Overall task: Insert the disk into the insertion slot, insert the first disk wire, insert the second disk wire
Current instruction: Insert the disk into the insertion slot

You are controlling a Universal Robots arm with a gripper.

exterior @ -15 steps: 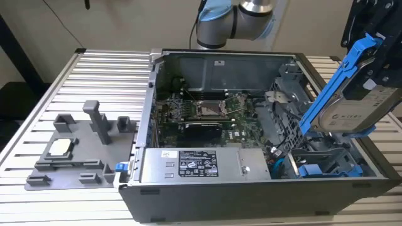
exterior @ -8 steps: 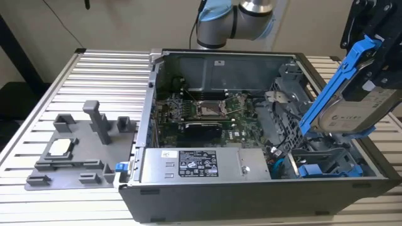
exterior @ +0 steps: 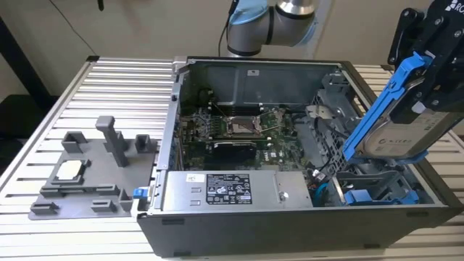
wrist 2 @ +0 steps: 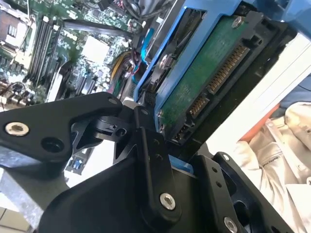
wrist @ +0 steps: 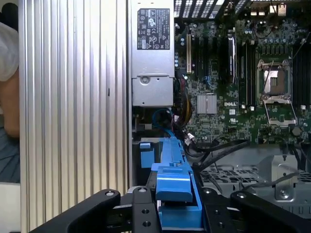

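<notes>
Ribbed aluminium table (exterior: 108, 81) carries everything. At the exterior view's left lies a grey fixture plate (exterior: 87, 179) with upright posts, well apart from the work. Next comes the open computer case (exterior: 290, 234), lying on its side so its inside faces upward and can be reached from above. Its silver power-supply box (exterior: 232, 190) sits along the near wall, with the motherboard (exterior: 232, 128) behind it.

Toward the exterior view's right stands the grey drive cage. The insertion slot (exterior: 371, 180) appears to be its open bay, though which bay is hard to tell. The disk (exterior: 406, 136) hangs tilted just above it, lower end nearest the cage and not yet seated, probably angled to enter end-first. The gripper (exterior: 429, 87) has its fingers (wrist 2: 150, 160) clenched on the disk's upper end.
</notes>
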